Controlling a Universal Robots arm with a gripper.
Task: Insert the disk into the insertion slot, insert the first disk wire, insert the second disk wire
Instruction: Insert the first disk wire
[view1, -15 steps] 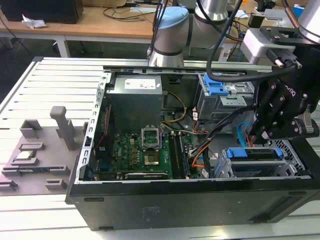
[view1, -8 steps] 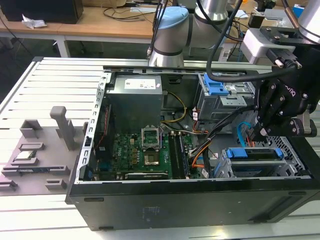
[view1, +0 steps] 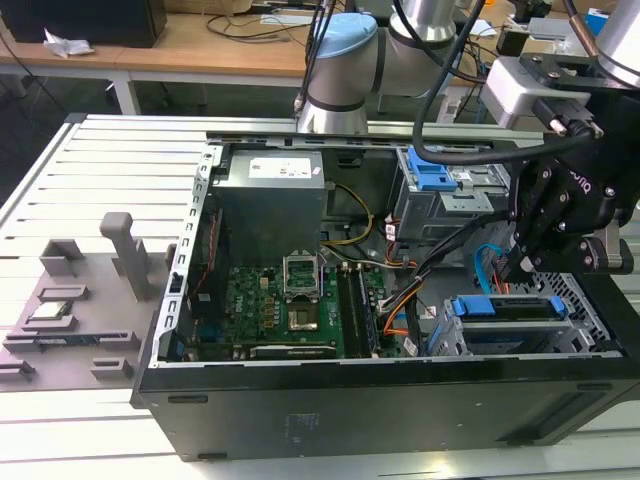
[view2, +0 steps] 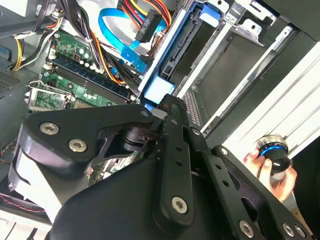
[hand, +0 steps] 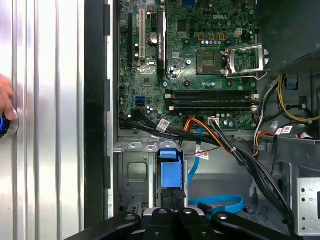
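While lying in the insertion slot (view1: 585, 305) at four o'clock of the case (view1: 350, 410), one disk (view1: 510, 305) had the gripper (view1: 515, 268) at its blue carrier, jaws apparently closed together; the second wrist view added one hand (view2: 281, 176) and one knob (view2: 272, 150).

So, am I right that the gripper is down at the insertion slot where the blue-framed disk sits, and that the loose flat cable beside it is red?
Not quite: the loose flat cable is blue, not red, as the first wrist view shows. The rest holds: the gripper is down at the insertion slot where the blue-framed disk sits.
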